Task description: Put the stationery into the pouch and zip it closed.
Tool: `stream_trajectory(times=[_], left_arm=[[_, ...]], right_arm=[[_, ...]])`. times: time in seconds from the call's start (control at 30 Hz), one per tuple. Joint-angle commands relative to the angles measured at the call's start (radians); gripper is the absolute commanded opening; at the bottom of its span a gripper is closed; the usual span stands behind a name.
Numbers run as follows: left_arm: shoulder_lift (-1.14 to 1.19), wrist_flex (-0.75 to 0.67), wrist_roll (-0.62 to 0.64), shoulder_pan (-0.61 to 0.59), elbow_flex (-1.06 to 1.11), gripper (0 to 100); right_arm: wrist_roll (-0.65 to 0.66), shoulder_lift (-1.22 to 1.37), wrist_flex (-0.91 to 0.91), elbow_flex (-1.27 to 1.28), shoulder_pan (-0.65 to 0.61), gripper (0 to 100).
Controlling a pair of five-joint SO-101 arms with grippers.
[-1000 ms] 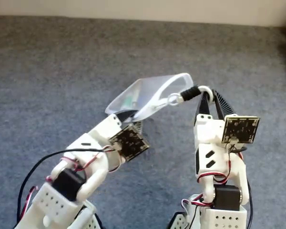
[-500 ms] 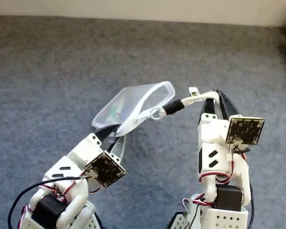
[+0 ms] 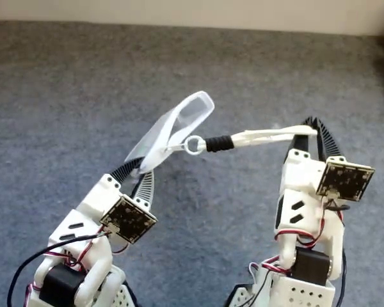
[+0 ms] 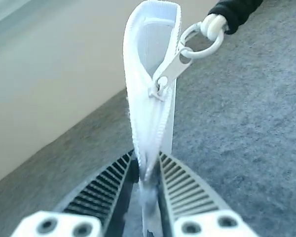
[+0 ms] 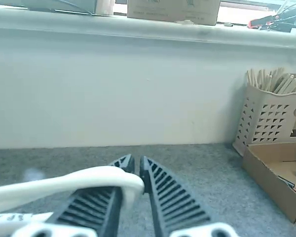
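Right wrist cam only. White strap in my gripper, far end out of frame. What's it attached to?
Observer: The strap runs through a black sleeve to a ring on the zipper pull of a translucent pouch.
Operator: What holds the pouch?
Observer: The left gripper, shut on its end opposite the ring.
Operator: Zipped?
Observer: Partly. Teeth are joined from the left gripper up to the slider; the mouth beyond it looks open.

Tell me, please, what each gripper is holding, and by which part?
Left gripper: the pouch, by one end of its zippered edge. Right gripper: the white strap on the zipper ring, by its far end.
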Motion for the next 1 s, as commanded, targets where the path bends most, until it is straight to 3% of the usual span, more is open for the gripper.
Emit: stream_trajectory(times=[0.0,0.3,0.7,0.97], left_arm=[[-0.005,0.015,0.02,-0.087,-0.01,0],[-0.005,0.084,0.014,-0.102,-0.016,0],[-0.005,0.112,-0.009,-0.102,-0.008,0],[-0.005,0.112,-0.006,-0.102,-0.005,0]], right_arm=[[0.011,0.128,-0.038,-0.021,0.064,0.5],[0.011,0.529,-0.346,-0.047,0.143,0.5],[0.009,0.905,-0.354,-0.371,0.151,0.5],[0.011,1.084,-0.354,-0.503,0.274,0.5]])
